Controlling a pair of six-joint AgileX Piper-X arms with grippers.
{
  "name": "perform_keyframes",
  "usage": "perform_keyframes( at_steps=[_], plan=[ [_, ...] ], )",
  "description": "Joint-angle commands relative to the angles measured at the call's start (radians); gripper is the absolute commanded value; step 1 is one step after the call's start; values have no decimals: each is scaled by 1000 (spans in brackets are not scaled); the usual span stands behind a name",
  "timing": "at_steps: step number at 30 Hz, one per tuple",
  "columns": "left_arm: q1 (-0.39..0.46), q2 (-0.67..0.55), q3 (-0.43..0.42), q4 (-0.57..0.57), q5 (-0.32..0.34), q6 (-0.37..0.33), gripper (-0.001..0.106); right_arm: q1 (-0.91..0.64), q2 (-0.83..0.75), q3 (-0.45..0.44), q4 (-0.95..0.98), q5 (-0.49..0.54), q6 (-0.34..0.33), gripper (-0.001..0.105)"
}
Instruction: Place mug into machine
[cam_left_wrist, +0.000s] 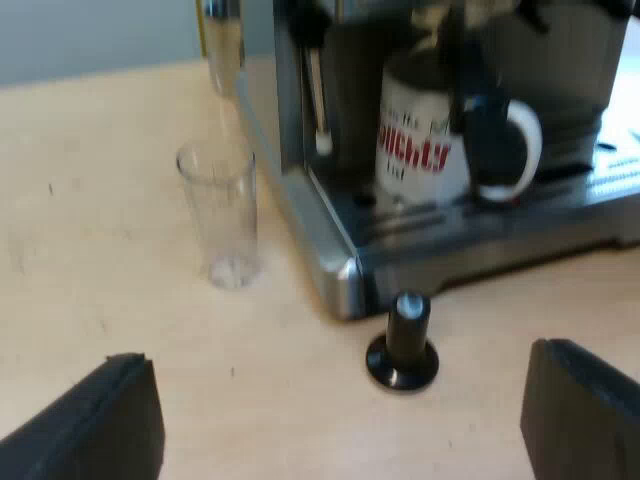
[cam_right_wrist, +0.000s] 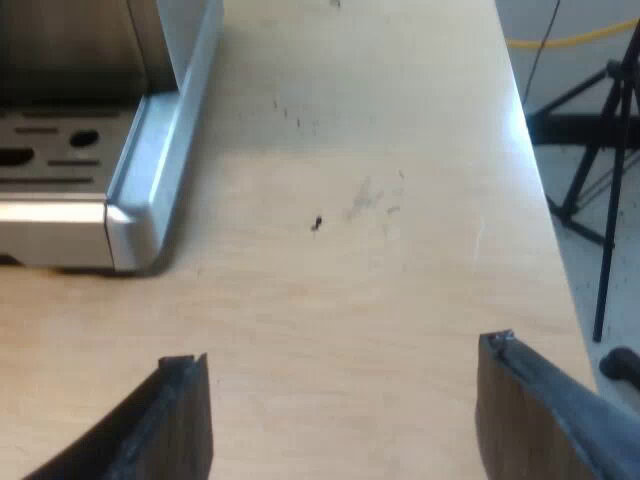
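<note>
On espresso machine (cam_left_wrist: 335, 265) tray, mug (cam_left_wrist: 425, 140) already set upright; placement judged done. Left claw (cam_left_wrist: 338, 400) spread wide, empty; right claw (cam_right_wrist: 340, 385) likewise, over tabletop (cam_right_wrist: 350, 260).

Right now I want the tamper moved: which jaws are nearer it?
Left. The left jaws hang open just short of the tamper at the machine's front; the right jaws hang over table by the machine's corner.

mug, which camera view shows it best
The left wrist view: the mug stands upright on the espresso machine's drip tray, with its white body, red lettering and handle all in sight. The right wrist view takes in a corner of that tray and the table beside it.
</note>
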Motion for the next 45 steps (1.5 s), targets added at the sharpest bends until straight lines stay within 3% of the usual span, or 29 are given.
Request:
perform_keyframes(
  at_steps=[1, 5, 14, 35, 45],
  plan=[
    [-1, -39, 27, -11, -14, 0, 79, -2, -45, 3, -13, -4, 3, 59],
    [-1, -39, 76, -19, -14, 0, 79, -2, -45, 57, -11, -4, 3, 59],
    [-1, -39, 76, -19, -14, 0, 79, -2, -45, 111, -23, -2, 3, 59],
    [-1, -39, 76, -19, -14, 0, 79, -8, -43, 111, -23, -2, 3, 59],
    [-1, -39, 76, -19, -14, 0, 79, -207, -43, 111, -23, -2, 3, 59]
  ],
)
